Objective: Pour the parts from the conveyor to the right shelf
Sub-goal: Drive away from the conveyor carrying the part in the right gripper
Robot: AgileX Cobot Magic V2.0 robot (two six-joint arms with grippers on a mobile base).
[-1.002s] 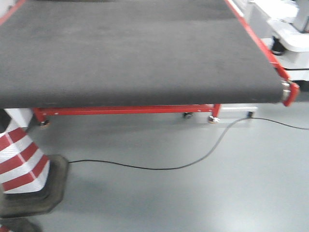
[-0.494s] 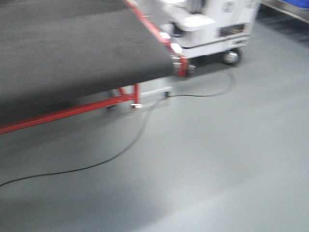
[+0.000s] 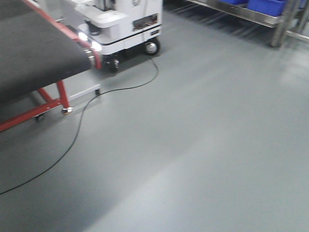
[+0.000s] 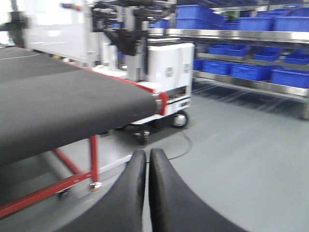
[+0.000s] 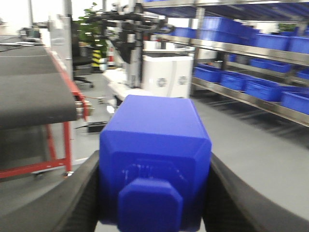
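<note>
**Right gripper [image 5: 154, 159] clamped on the blue block [image 5: 154, 130]; left gripper [image 4: 147, 153] pressed together on nothing**

Right wrist view. The dark curved jaws bear against the left and right flanks of the block. It sits squarely between them, with its short knob towards the camera and its bevelled edges showing. The block touches neither belt nor rack and is held above the grey floor [image 5: 270, 159]. To its left, the conveyor [image 5: 29, 101] ends at a roller carried on a red frame [image 5: 53, 145]. To its right, the stainless-steel shelf [image 5: 241, 48] recedes in tiers loaded with blue bins [image 5: 260, 87]. A white wheeled unit [image 5: 166, 72] stands behind the block.

Left wrist view. The two jaws lie side by side with only a hairline seam between them, and nothing is gripped. Beyond them the conveyor [image 4: 63, 106] fills the left. The white wheeled unit [image 4: 169, 72] stands just beside its end, and the shelf [image 4: 251, 36] with its bins [image 4: 251, 71] occupies the right.

Front view, somewhat blurred. Bare floor [image 3: 203, 145] takes up most of the picture. The conveyor [image 3: 34, 58] shows one corner at upper left, with the white unit [image 3: 125, 24] next to it. A thin black cable [image 3: 77, 130] trails from the unit past the foot of the red frame [image 3: 48, 104] towards the lower left. The shelf [image 3: 260, 17] and its bins [image 3: 265, 6] appear at top right, well apart from the conveyor.
</note>
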